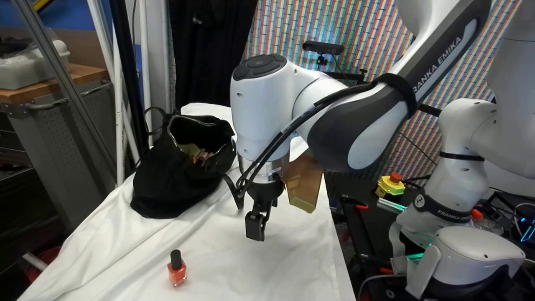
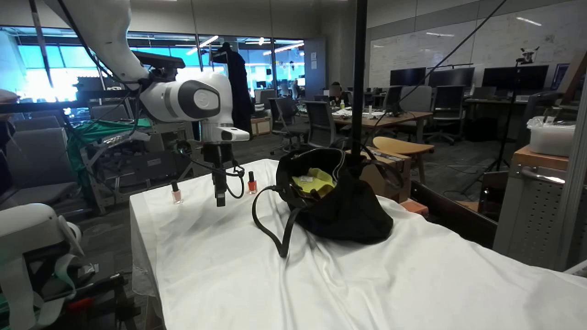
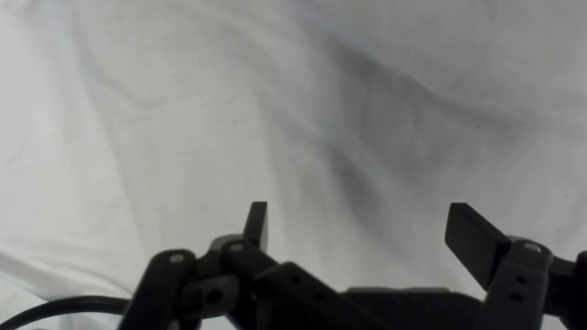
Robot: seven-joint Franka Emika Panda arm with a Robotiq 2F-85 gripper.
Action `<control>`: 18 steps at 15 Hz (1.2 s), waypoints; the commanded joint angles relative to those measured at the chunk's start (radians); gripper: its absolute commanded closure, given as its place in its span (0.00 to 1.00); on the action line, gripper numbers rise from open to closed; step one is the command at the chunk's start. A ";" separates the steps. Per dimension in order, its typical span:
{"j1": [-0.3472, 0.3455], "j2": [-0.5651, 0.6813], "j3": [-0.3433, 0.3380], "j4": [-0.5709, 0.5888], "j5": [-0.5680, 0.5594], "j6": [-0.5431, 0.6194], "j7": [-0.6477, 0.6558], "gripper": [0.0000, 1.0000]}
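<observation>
My arm (image 1: 355, 125) comes in from the upper right in an exterior view, its forearm slanting down to a bulky rounded joint. From there the wrist drops straight down, so the gripper (image 3: 356, 224) points at the white cloth (image 3: 174, 151) and hangs above it. In the wrist view I see its two fingers (image 3: 474, 243) standing wide apart, with only cloth showing between them. A smooth black cable (image 1: 334, 99) runs down along the arm and loops out beside the gripper.

Nearest to the gripper I have two small bottles, both upright on the cloth. The red-orange bottle (image 1: 177, 271) shows in both exterior views: a blocky, glossy, see-through body under a tall black cylindrical cap. The pale pink bottle (image 2: 177, 195) has the same build, and an exterior view puts the gripper between the two, apart from both.

Near them slumps a black bag (image 1: 175, 188) of soft matte fabric, its mouth gaping along a pale zip line. A strap (image 2: 283, 250) loops onto the cloth, and a yellow item (image 2: 321, 178) shows inside. The cloth itself is matte, rumpled into long soft ridges.
</observation>
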 commanded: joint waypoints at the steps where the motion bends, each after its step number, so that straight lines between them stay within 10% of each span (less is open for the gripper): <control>1: 0.015 0.026 0.009 0.001 0.015 0.050 -0.082 0.00; 18: 0.122 0.057 0.078 0.036 0.155 0.121 -0.092 0.00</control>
